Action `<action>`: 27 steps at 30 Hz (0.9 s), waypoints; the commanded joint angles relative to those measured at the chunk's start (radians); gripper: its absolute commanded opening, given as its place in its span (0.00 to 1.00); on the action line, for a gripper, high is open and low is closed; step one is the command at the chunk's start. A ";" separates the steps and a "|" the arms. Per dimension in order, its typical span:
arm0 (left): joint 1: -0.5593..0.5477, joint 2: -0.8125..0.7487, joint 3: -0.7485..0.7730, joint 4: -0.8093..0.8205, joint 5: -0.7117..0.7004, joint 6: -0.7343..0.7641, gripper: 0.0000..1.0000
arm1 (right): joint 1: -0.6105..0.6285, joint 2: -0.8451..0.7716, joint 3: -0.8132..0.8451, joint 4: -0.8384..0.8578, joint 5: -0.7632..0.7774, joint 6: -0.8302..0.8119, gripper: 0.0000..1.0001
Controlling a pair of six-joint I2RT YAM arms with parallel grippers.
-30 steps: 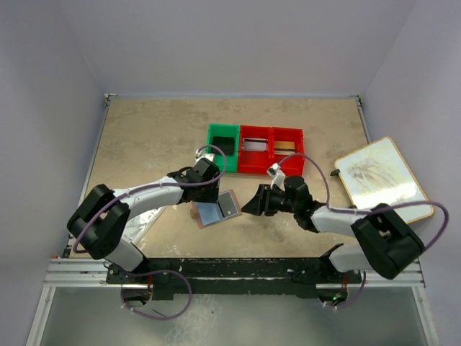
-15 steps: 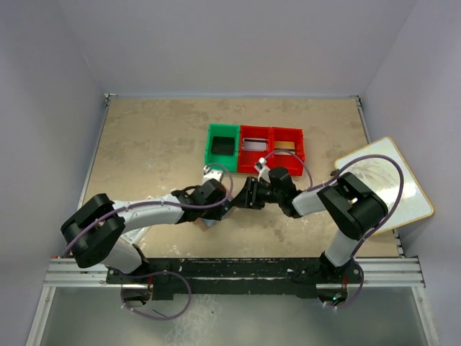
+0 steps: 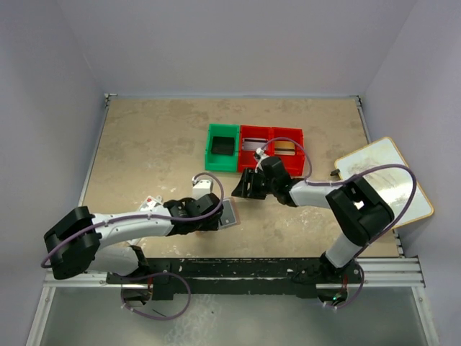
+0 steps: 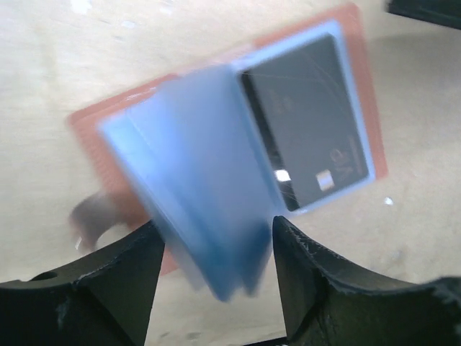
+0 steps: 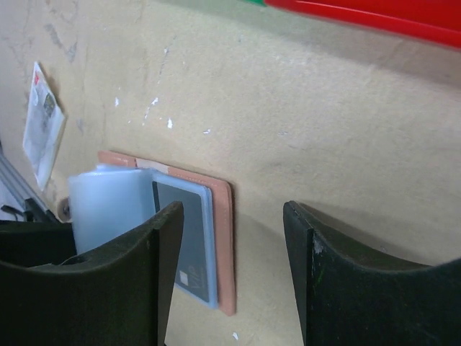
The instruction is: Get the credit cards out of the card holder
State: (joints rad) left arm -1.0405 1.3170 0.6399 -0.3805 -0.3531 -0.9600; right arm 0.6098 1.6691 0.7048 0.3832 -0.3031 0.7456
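**Item:** card holder (image 4: pixel 216 137), reddish-brown, lying open directly beneath and ahead of the left gripper (image 4: pixel 216 238).

**Change noted:** a second before, the left gripper hung at the holder's far side and the right gripper (image 5: pixel 230 216) stood off to its right. Both then met over it. At this moment the left arm (image 3: pixel 137 223) had swung round to the near side, while the right had drawn back toward the red bins (image 3: pixel 272 148).

**Condition:**
- Blue-grey sleeve leaves (image 4: pixel 209 202) stood lifted between the left jaws, blurred. The jaws were part-way apart, and a true pinch could not be told.
- One dark card (image 4: pixel 310 130) sat pocketed beyond the right finger. Judged: no card extracted yet.

**Pose:**
- Left arm low, outstretched.
- Right jaws apart and empty, with the holder ahead, toward its left finger.
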 commanded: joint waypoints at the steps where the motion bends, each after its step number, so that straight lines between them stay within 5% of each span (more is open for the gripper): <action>1: 0.000 -0.065 0.115 -0.228 -0.264 -0.019 0.61 | 0.004 -0.097 -0.032 -0.080 0.096 -0.009 0.61; 8: 0.021 -0.006 0.228 -0.290 -0.415 0.088 0.71 | 0.043 -0.266 -0.178 0.064 0.013 0.118 0.61; 14: 0.177 0.075 0.157 -0.019 -0.142 0.245 0.71 | 0.177 -0.267 -0.246 0.177 0.081 0.294 0.60; 18: 0.186 0.099 0.149 0.070 -0.006 0.317 0.71 | 0.263 -0.257 -0.308 0.247 0.166 0.420 0.61; 27: 0.192 0.182 0.088 0.143 0.025 0.303 0.71 | 0.408 -0.213 -0.316 0.250 0.255 0.519 0.62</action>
State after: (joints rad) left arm -0.8528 1.4921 0.7551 -0.3111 -0.3672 -0.6773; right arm 0.9844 1.4181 0.3790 0.5854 -0.1059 1.1942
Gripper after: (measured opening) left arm 0.710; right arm 0.615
